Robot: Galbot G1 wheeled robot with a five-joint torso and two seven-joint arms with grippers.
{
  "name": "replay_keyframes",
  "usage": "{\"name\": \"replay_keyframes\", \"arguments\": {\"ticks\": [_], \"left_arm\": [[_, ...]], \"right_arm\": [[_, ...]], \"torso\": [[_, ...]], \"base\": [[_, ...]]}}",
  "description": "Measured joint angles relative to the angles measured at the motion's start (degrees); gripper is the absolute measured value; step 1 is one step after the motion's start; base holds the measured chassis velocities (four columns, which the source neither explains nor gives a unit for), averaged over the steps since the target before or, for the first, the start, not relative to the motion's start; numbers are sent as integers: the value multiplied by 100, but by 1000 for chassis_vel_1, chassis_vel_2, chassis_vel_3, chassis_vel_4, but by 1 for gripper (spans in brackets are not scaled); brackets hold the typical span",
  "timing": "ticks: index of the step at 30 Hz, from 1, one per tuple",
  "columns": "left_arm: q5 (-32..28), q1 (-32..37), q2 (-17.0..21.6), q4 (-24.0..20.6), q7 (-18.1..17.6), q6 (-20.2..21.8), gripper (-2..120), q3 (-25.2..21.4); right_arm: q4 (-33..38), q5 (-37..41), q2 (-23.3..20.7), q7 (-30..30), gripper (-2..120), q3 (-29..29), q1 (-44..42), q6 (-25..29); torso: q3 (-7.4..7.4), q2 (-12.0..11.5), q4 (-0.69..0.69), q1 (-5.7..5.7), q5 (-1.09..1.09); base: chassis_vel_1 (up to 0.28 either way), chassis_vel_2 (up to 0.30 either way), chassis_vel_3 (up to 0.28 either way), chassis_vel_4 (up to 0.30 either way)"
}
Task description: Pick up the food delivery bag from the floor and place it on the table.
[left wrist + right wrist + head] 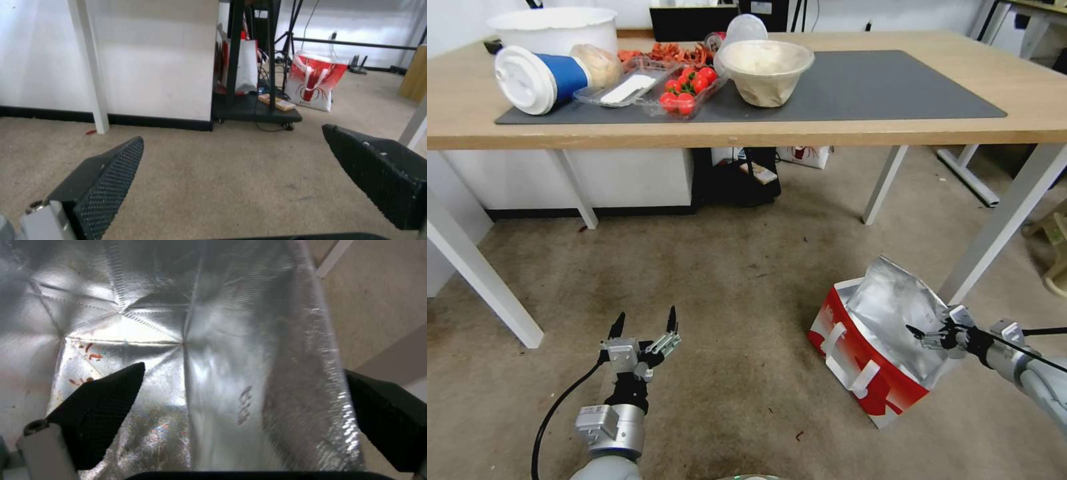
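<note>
Worn brownish-grey carpet [740, 280] runs under the long light-wood table [854, 130] with white legs and a dark grey mat. At about four o'clock from the picture's middle in the head view, the boxy red-and-white paper delivery bag [867, 363] with silver foil lining and white strap handles sits on that carpet beside a table leg. The right gripper [937, 337] straddles the bag's raised foil wall, fingers spread wide, nothing clamped yet. The left gripper [644, 327] hangs open and empty at seven o'clock, well apart.

To do this well, I'd judge the fingers should sink deeper over the foil rim before closing, since thin foil may crumple or slip.

Only the right wrist view reveals red smears on the creased lining [186, 340]; the head view alone shows the bag's place.
</note>
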Motion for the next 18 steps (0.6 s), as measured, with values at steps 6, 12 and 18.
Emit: {"name": "replay_keyframes", "arguments": {"ticks": [6, 12, 18], "left_arm": [[29, 9, -23, -4, -9, -13, 100, 12], [33, 16, -15, -19, -18, -36, 100, 9], [36, 25, -16, -14, -42, -97, 100, 10]], "right_arm": [[43, -2, -25, -2, 100, 92, -126, -23], [54, -11, -24, -26, 100, 194, -257, -40], [70, 34, -37, -29, 89, 214, -308, -53]], "torso": [[0, 0, -1, 0, 0], [0, 0, -1, 0, 0], [0, 0, 0, 0, 0]], "base": [[0, 0, 0, 0], [0, 0, 0, 0], [0, 0, 0, 0]]}}
